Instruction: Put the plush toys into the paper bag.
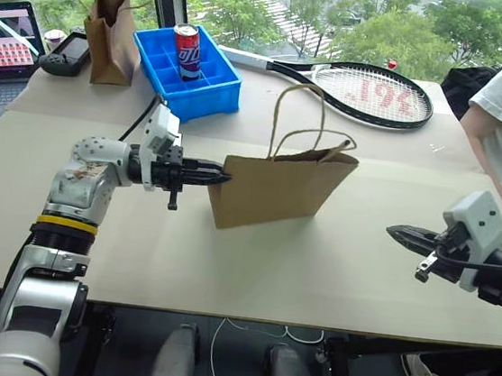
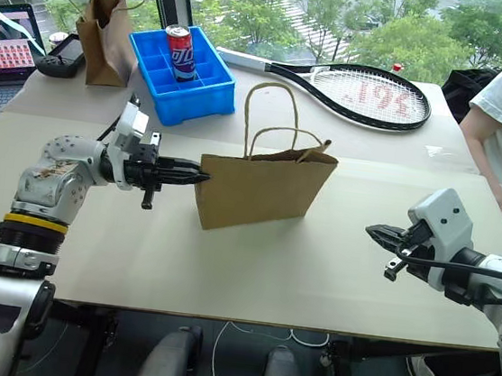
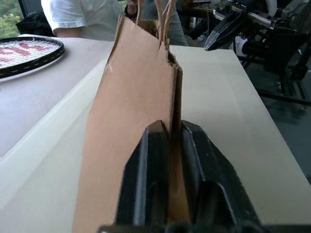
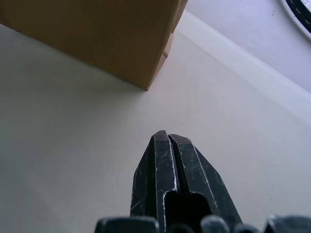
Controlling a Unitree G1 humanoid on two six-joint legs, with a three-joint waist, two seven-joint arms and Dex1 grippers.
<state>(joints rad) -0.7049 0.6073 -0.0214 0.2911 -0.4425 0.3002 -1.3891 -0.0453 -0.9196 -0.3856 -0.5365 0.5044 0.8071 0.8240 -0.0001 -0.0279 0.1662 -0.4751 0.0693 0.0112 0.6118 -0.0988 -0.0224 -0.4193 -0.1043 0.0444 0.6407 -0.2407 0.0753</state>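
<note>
- My left end effector (image 1: 220, 178) grips the paper bag's (image 1: 278, 189) side edge, the fold pinched between its fingers
- My right end effector (image 1: 397, 232) is clenched and empty, well right of the bag
- No plush toys lie around the bag
- If I tug sideways, the upright bag could tip or tear

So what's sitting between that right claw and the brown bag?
Nothing: bare table between the right claw and the paper bag, seen from the head.
</note>
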